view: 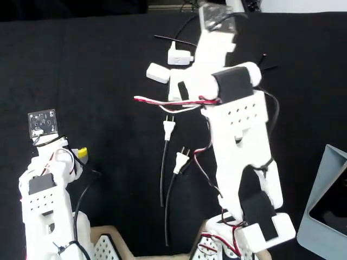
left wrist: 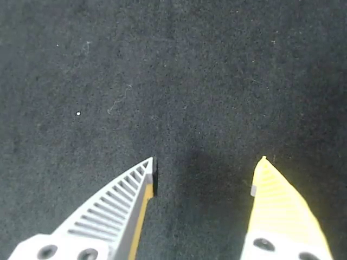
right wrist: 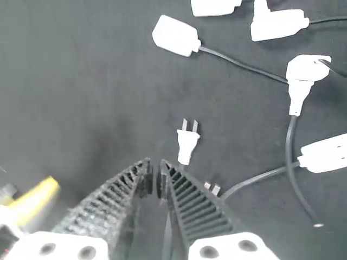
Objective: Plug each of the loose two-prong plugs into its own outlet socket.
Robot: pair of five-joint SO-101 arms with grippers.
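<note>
Jaws, left gripper [left wrist: 209, 161]: held apart.
Jaws, right gripper [right wrist: 155, 162]: pressed together, nothing grasped.
Plug [right wrist: 186, 142]: seen just beside right gripper.

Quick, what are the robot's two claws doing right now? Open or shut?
Left gripper: open, holding nothing.
Right gripper: shut, holding nothing; a two-prong plug lies just past its tips.

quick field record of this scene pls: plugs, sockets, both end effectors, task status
far plug: loose on the black cloth, prongs toward the sockets
near plug: loose, beside the far plug
outlet sockets: white, beyond the plugs
left end effector: open, empty, over bare cloth
right end effector: shut, empty, tips near far plug
status: neither plug inserted
</note>
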